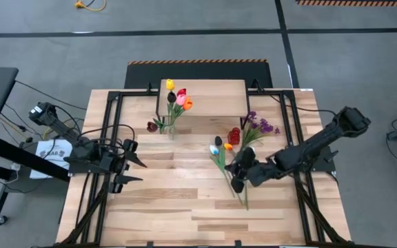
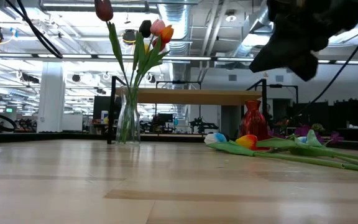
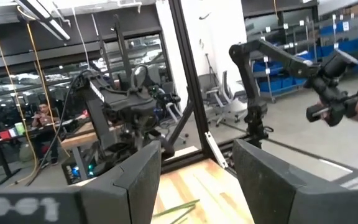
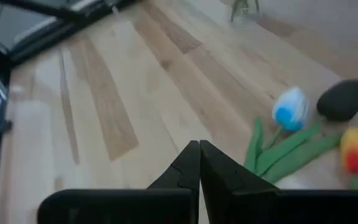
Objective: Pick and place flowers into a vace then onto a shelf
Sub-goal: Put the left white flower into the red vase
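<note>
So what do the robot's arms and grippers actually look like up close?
Both arms are dark, near black, built from jointed links with bundled black cables. The left gripper ends in two slim pointed fingers; on its own wrist camera they appear as broad dark angular plates. The right gripper is a chunky black block, its fingers tapering to thin wedge tips. A blurred pale marking shows on the left wrist body.

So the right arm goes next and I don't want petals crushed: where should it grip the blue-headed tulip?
Probably on its green stem, just behind the head of the blue-headed tulip, coming from above: it lies flat among other stems. The right gripper is shut, so it must open first.
</note>
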Controlling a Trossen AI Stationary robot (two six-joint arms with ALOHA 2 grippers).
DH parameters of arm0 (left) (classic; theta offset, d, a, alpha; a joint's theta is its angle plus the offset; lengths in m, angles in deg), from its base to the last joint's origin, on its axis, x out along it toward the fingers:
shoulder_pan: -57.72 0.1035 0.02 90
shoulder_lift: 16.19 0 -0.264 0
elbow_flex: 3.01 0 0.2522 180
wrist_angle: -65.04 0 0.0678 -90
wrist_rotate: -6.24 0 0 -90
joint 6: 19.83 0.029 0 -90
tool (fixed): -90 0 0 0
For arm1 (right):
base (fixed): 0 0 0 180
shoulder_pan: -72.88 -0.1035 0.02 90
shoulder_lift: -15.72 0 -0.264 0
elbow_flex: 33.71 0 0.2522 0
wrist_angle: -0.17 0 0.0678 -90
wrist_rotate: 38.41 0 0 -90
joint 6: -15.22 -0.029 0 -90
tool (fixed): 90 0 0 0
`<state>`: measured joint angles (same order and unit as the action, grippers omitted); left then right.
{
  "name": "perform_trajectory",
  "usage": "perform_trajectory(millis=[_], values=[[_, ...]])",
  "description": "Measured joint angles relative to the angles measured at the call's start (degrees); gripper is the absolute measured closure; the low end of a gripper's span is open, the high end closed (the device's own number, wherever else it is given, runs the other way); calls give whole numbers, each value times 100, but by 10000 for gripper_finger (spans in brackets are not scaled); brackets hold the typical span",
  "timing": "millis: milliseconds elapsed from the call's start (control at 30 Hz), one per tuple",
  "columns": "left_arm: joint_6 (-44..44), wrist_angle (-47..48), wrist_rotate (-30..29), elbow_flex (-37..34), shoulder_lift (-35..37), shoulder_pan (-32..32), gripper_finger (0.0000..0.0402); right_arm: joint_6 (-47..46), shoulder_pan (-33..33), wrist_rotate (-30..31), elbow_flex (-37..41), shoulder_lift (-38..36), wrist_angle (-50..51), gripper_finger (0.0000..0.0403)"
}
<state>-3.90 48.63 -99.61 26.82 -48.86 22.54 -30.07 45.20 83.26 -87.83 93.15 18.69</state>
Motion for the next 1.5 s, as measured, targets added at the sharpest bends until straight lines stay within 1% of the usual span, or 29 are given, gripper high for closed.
perform_trajectory(millis=[67,167,267,433,567,700,800,967,1033,1267,1400,1500], values=[[17,75,-2,0,2,0,210,-206,-176,141,-4,124,-135,402],[24,155,2,0,2,0,210,-404,-329,121,2,510,-116,400],[215,125,2,0,2,2,210,-610,-340,126,2,958,-144,398],[536,-127,6,0,2,2,210,-549,-272,126,-29,1655,-726,397],[254,30,7,0,-11,2,210,-474,-264,124,-258,2057,-650,394],[-181,167,68,0,-86,2,210,-267,-250,124,-481,2297,-561,375],[-344,156,211,0,-209,2,210,-271,-144,124,-624,2319,-32,352],[-376,151,205,0,-507,3,210,-266,157,135,-704,2319,283,319],[-373,76,205,0,-658,2,210,-237,270,36,-723,2319,291,310],[-362,-128,201,0,-968,2,210,-76,517,-63,-719,2319,435,301],[-224,-339,199,0,-970,2,210,-19,624,-311,-719,2319,526,300],[-64,-431,199,0,-969,2,210,33,672,-351,-719,2319,539,300]])
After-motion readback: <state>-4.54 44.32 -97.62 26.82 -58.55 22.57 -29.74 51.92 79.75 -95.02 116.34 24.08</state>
